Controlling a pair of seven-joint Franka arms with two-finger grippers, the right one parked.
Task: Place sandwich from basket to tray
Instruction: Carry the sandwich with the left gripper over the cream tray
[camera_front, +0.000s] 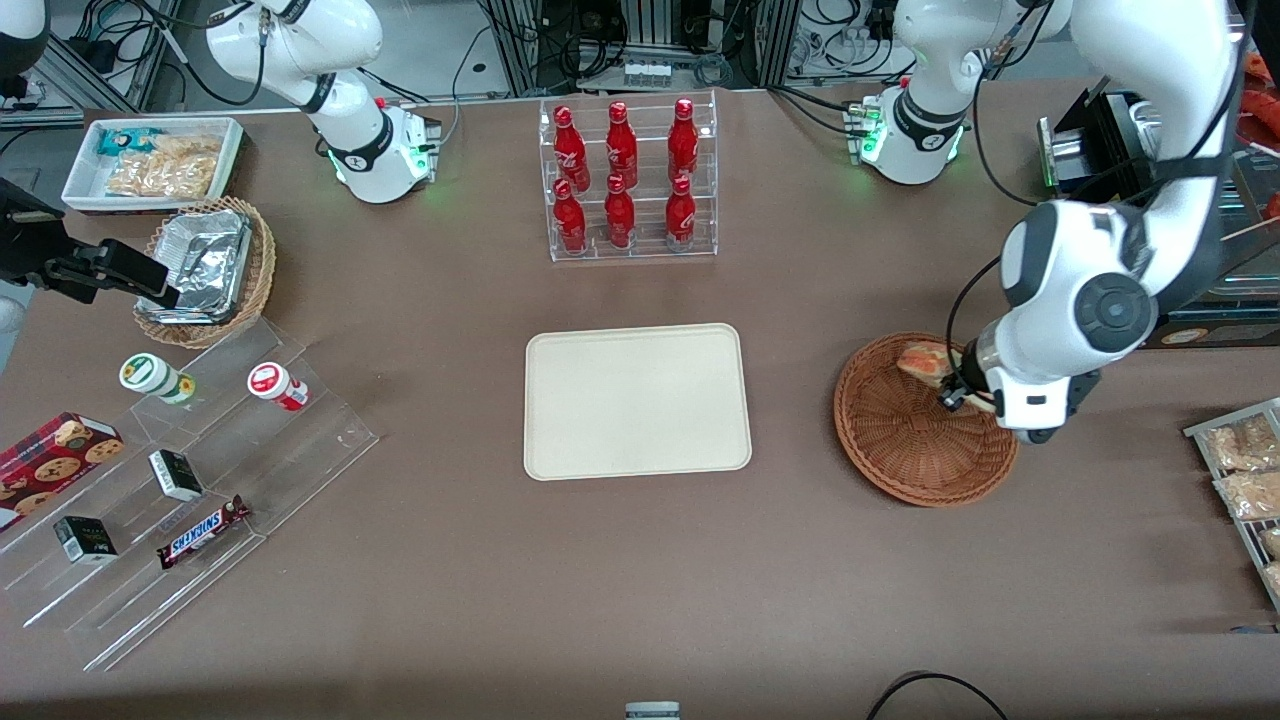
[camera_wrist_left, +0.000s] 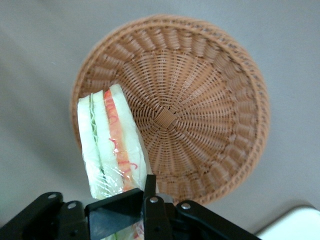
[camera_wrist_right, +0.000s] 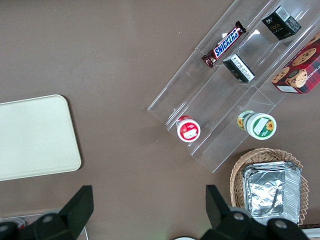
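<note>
The sandwich (camera_front: 922, 362), a wrapped wedge of white bread with orange-red and green filling, is held in my left gripper (camera_front: 962, 395) above the edge of the reddish-brown wicker basket (camera_front: 900, 440) that is farther from the front camera. In the left wrist view the gripper (camera_wrist_left: 131, 200) is shut on the sandwich (camera_wrist_left: 111, 142), which hangs over the basket's rim (camera_wrist_left: 200, 115). The basket holds nothing else. The cream tray (camera_front: 636, 400) lies bare at the table's middle, beside the basket toward the parked arm's end. It also shows in the right wrist view (camera_wrist_right: 35, 137).
A clear rack of red bottles (camera_front: 628, 180) stands farther from the camera than the tray. A wire rack of bagged snacks (camera_front: 1245, 470) sits at the working arm's end. A tan basket with a foil container (camera_front: 205, 270) and clear stepped shelves with snacks (camera_front: 190, 470) lie toward the parked arm's end.
</note>
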